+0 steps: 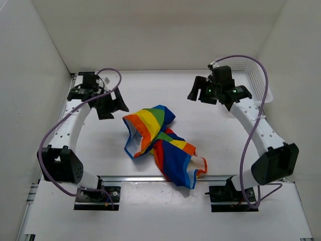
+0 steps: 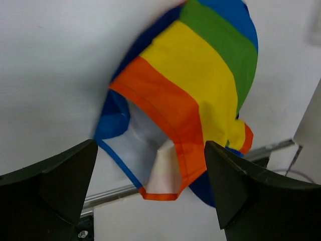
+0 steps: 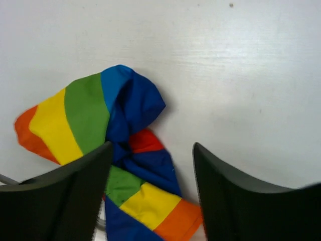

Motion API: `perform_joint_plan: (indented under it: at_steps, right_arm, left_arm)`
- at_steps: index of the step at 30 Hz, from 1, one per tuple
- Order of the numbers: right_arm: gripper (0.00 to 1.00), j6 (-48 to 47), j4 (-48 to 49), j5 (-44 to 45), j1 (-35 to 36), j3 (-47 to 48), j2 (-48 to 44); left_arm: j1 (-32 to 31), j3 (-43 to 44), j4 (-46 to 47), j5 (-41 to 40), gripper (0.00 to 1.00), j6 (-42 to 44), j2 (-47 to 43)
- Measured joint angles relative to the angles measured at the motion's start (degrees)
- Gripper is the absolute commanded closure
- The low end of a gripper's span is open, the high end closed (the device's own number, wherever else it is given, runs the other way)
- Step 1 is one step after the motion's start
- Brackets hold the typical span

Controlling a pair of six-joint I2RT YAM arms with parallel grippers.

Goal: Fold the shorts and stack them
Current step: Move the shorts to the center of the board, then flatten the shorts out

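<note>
The rainbow-striped shorts (image 1: 160, 143) lie crumpled in the middle of the white table, one end reaching over the near edge rail. My left gripper (image 1: 111, 104) hangs open and empty to the left of them. In the left wrist view the shorts (image 2: 193, 95) lie ahead between my open fingers (image 2: 60, 186), white lining showing. My right gripper (image 1: 200, 93) hangs open and empty above the table, to the right and behind them. In the right wrist view the shorts (image 3: 125, 150) lie below, to the left of my fingers (image 3: 241, 196).
A white mesh basket (image 1: 256, 83) stands at the back right, behind the right arm. White walls (image 1: 30, 75) close in the table on the left, back and right. A metal rail (image 1: 150, 179) runs along the near edge.
</note>
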Motion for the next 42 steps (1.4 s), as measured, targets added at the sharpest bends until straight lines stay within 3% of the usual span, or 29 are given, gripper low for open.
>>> perform_joint_plan:
  at_steps: [4,10,11,12,13,14,15,17,18,24,30,34,37,40,41,42]
  right_arm:
    - [0.14,-0.1,0.0,-4.0,1.4,-8.4,-4.2]
    - [0.17,-1.8,-1.0,-10.5,10.3,-17.2,2.6]
    - [0.19,-2.1,-1.3,-11.3,12.8,-17.6,3.9]
    - [0.31,-2.5,-1.3,-11.9,15.3,-17.6,5.0]
    - [0.39,-3.0,-0.9,-12.5,17.4,-17.6,5.9]
    - [0.49,-3.3,-0.4,-13.1,19.4,-17.6,6.5]
    - [0.74,-3.5,0.0,-13.4,20.9,-17.6,7.0]
    - [0.95,-4.1,0.5,-13.9,22.4,-17.4,8.2]
    - [1.00,-4.1,0.5,-13.9,22.6,-17.1,9.0]
    - [1.00,-4.7,-3.7,-10.8,18.7,-4.7,16.3]
    - [1.00,-5.9,-7.7,-5.0,7.1,29.5,23.5]
    - [1.00,-6.0,-7.4,-2.1,1.2,47.2,23.6]
    - [1.00,-6.8,-5.9,-0.8,1.1,46.2,18.6]
    - [0.98,-8.1,-3.3,0.6,3.2,34.3,11.2]
    - [0.88,-8.6,-2.3,1.5,4.2,29.2,9.0]
    - [0.82,-9.0,-1.6,2.6,5.0,24.1,7.2]
  left_arm:
    - [-8.6,-1.6,1.4,0.1,0.00,-1.1,3.0]
    - [-16.7,-1.5,5.0,0.2,0.01,-2.7,7.8]
    - [-17.0,-1.4,5.7,0.2,0.08,-2.9,9.3]
    - [-17.1,-1.3,6.1,0.2,0.21,-3.2,11.1]
    - [-17.1,-1.0,6.5,0.5,0.39,-3.6,13.3]
    - [-17.1,-0.7,6.9,0.6,0.81,-3.9,15.3]
    - [-17.1,-0.3,6.9,0.8,0.90,-4.1,17.2]
    - [-17.1,1.0,6.9,1.0,0.90,-3.7,20.3]
    - [-16.9,1.8,6.7,1.0,0.90,-3.7,21.0]
    - [-14.7,17.8,2.9,1.0,0.90,-3.7,22.1]
    - [-9.5,47.2,-0.4,0.9,0.90,-5.6,26.1]
    - [-7.2,57.1,-0.3,1.0,0.90,-7.6,25.0]
    - [-7.9,53.8,0.0,1.1,0.90,-8.4,19.8]
    - [-11.5,41.1,2.1,0.6,0.89,-9.2,11.3]
    - [-13.5,35.3,3.1,0.2,0.82,-9.8,8.3]
    - [-16.2,28.4,4.7,-0.4,0.59,-10.5,4.9]
